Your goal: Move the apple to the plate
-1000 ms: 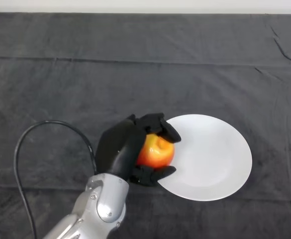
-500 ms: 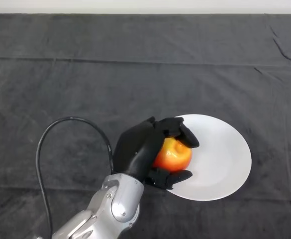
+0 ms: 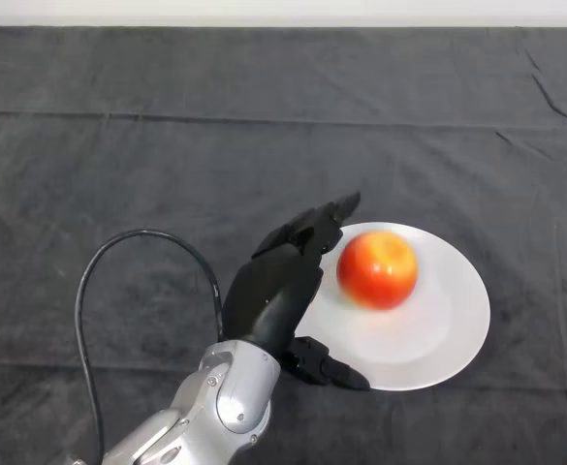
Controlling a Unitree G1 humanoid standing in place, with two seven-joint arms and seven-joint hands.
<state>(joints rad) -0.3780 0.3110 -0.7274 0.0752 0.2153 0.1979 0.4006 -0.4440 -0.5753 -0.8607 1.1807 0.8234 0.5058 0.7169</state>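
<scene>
now: apple on the plate, hand spread beside it

the apple [image 3: 378, 268] sits on the white plate [image 3: 457, 320], on the back half of the dish, red with a yellow-orange patch on top. nothing grips it. the plate lies on the bench [image 3: 118, 145], which is covered in dark grey cloth with a few creases running across it.

the left hand [image 3: 275, 291] is just to the left of the apple, over the plate's left rim. its fingers [image 3: 324, 221] are stretched out straight, pointing up and to the right past the top left of the fruit, and the thumb [image 3: 327, 367] reaches out low across the plate's near edge. the hand is wide open and holds nothing; a gap shows between the apple and both fingers and thumb. the silver-grey arm [image 3: 220, 402] comes up from the lower left.
</scene>
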